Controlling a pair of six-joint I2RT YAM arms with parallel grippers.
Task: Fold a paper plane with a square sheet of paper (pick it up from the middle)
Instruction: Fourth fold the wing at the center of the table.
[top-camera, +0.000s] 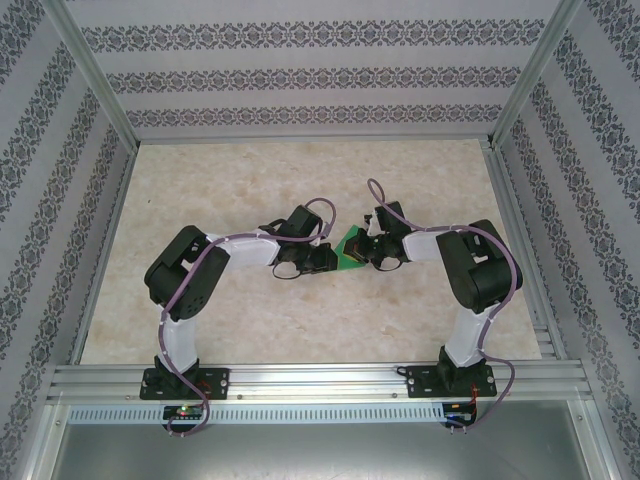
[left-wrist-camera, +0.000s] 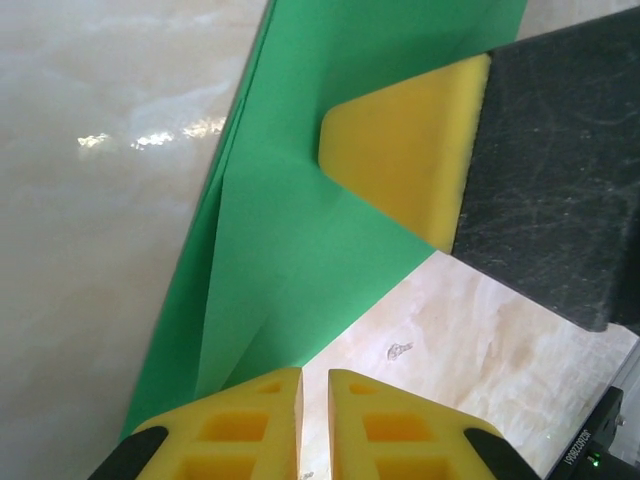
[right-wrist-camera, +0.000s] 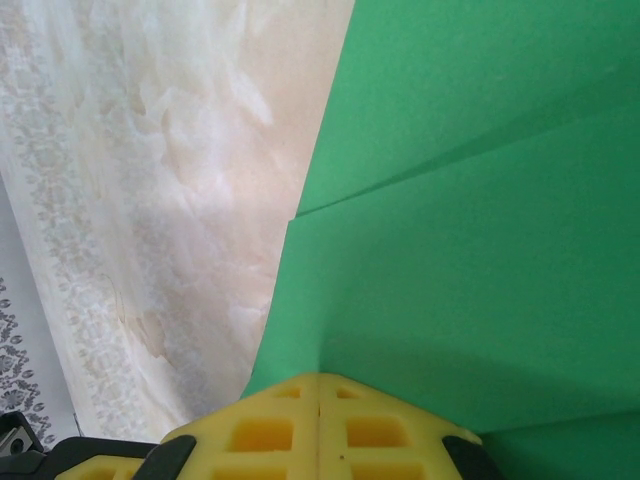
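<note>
**mo:** ok, what's in there, starting from the front?

**dee:** Closest is a metal rail (top-camera: 320, 378) with both bases bolted to it. The left arm (top-camera: 180, 275) and right arm (top-camera: 480, 270) rise from it and bend inward, so the two claws sit nose to nose around the middle of the counter (top-camera: 300, 320).

**mo:** and the sheet?

**dee:** The green paper (left-wrist-camera: 300, 220) lies flat on the counter, right between the two claws. It's creased. The left wrist cam shows a flap folded over along one long edge, and the right wrist cam shows another layer edge running diagonally across it.

**mo:** is either claw holding it?

**dee:** Left claw (left-wrist-camera: 315, 400): the pads are nearly together with a thin slit between them, right at a corner of the paper. One pad overlaps the green, but I can't spot any paper inside the slit, so I can't call that a grip. Right claw (right-wrist-camera: 318, 385): the pads are pressed tight together with no gap. It comes in from the opposite side, and the left wrist cam shows its yellow pad (left-wrist-camera: 400, 150) sitting over the green, on top of the sheet as far as I can tell.

**mo:** further back?

**dee:** More pale marbled counter, then a wall (top-camera: 300, 75) with bands of floral pattern.
</note>
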